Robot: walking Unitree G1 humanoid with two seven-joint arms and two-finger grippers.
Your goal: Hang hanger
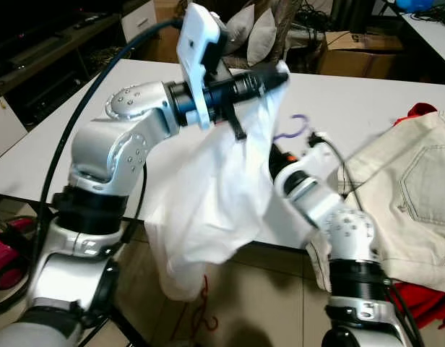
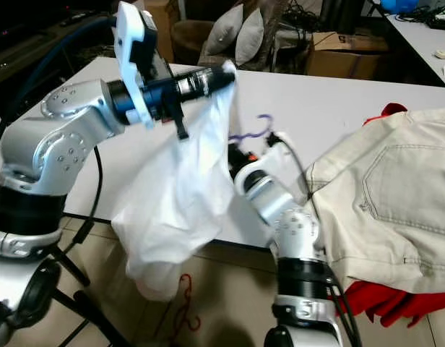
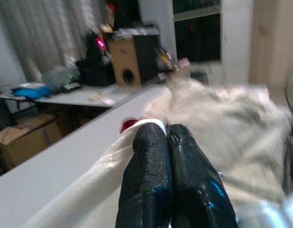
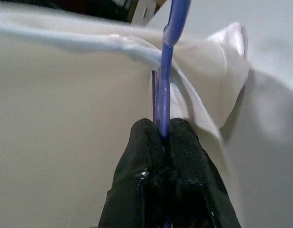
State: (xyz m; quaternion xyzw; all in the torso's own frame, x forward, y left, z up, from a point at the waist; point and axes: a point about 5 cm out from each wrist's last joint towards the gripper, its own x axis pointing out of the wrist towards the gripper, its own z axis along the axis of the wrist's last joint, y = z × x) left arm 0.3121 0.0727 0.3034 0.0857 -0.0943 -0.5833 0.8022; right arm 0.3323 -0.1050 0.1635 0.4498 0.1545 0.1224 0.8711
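Observation:
A white garment [image 1: 208, 202] hangs from my left gripper [image 1: 280, 74], raised above the white table [image 1: 121, 101] and shut on the cloth's top edge. In the left wrist view the two black fingers [image 3: 156, 175] are pressed together with white cloth at their tips. A purple hanger [image 1: 293, 129] has its hook showing just right of the garment. My right gripper [image 4: 161, 135], low behind the cloth, is shut on the hanger's purple stem [image 4: 164, 80], with the white garment [image 4: 65, 118] right against it.
Beige trousers [image 1: 403, 195] lie on the table at the right, over red clothes [image 1: 425, 303] that hang off the edge. Cushions [image 1: 255, 32] and a cardboard box [image 1: 352, 50] stand beyond the table. A red hanger [image 1: 202, 307] lies on the tiled floor.

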